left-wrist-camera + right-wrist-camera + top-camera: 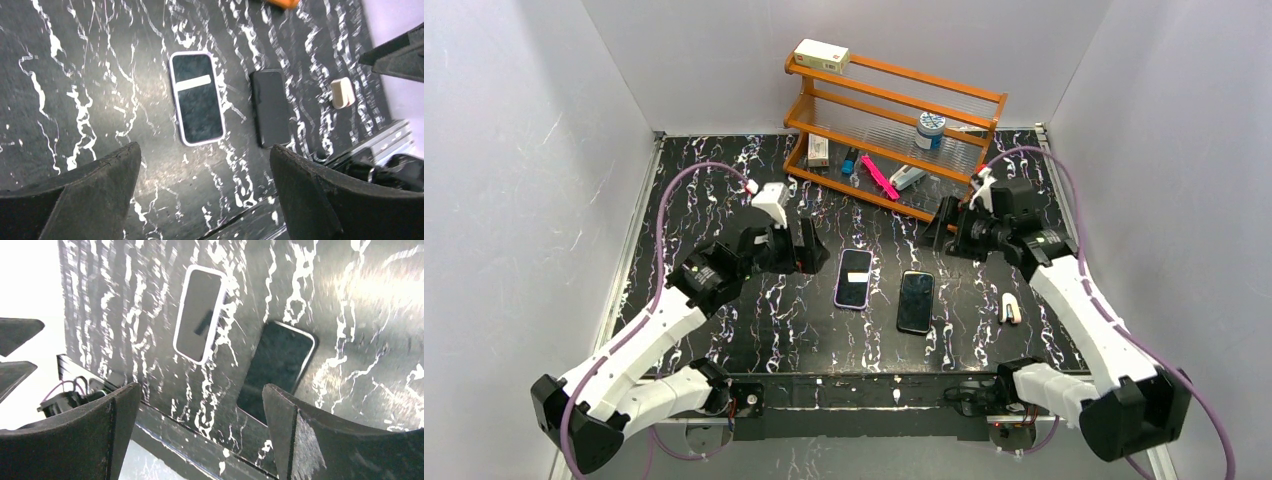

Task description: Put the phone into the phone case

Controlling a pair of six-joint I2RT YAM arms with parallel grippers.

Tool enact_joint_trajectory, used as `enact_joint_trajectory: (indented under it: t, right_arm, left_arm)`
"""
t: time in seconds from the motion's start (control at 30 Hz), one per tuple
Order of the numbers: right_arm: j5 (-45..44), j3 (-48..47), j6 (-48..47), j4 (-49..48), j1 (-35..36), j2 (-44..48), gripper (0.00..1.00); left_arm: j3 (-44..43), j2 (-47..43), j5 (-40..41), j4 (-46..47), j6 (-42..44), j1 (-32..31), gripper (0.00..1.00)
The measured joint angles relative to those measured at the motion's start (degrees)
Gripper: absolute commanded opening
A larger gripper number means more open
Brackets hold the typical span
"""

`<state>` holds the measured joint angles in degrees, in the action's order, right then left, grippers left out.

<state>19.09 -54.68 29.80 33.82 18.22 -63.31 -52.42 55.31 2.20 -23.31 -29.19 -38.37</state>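
While both arms hang above the counter (774, 330) with nothing in their grip, the left jaws stand wide apart and the right jaws stand apart likewise. The phone (915, 301) lies flat on the counter, dark face up, in the open stretch between the two pairs of jaws, touched by neither. From the left jaws it sits out ahead and off toward their right-hand tip, past the lavender-edged phone (854, 278). That lavender phone, with a white sticker across its screen, lies straight ahead of the gap in the left jaws. From the right jaws the order turns about: the phone lies ahead of the gap, close to the right-hand tip, while the lavender one lies farther out and toward the left-hand tip. The two handsets rest side by side, near one another but apart, their long edges roughly parallel. Whether a case already sits around the phone's rim I cannot tell; its edge reads matte in the left wrist view and bright in the right. A small white object (1011, 308) lies on the counter beside the right arm, behind its jaws and well beyond the phone from the left jaws. An orange rack (864, 191) stands behind both pairs of jaws.
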Motion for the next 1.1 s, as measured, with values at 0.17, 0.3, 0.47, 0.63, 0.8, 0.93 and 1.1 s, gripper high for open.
enact_joint_trajectory:
  t: [0.17,0.3,0.47,0.63,0.8,0.93,1.1]
  right_arm:
    - [-1.33,-4.52,0.24,-0.98,0.00,7.65,0.99]
    - [-1.66,-5.42,0.50,-1.40,0.00,12.66,0.99]
    - [-3.06,-5.57,1.66,-1.42,0.00,16.17,0.99]
    - [-4.17,-5.55,2.71,-1.44,0.00,18.88,0.99]
    - [-5.07,-5.60,2.95,-1.33,0.00,19.78,0.99]
    - [-5.46,-5.66,2.99,-1.36,0.00,19.82,0.99]
    - [-5.46,-5.66,3.04,-1.36,0.00,19.87,0.99]
  left_arm:
    - [-6.38,0.02,1.18,-1.22,-1.03,0.00,0.98]
    - [-10.25,-0.28,1.97,-2.75,-1.33,0.02,0.98]
    - [-13.38,-2.34,2.64,-4.00,-0.52,0.02,0.98]
    - [-13.64,-5.01,4.48,-5.16,0.72,0.00,0.98]
    - [-13.64,-5.62,5.92,-6.03,1.38,0.00,0.98]
    - [-13.73,-5.62,7.02,-6.78,1.97,0.02,0.98]
    - [-13.77,-5.62,8.66,-7.06,2.10,0.02,0.98]
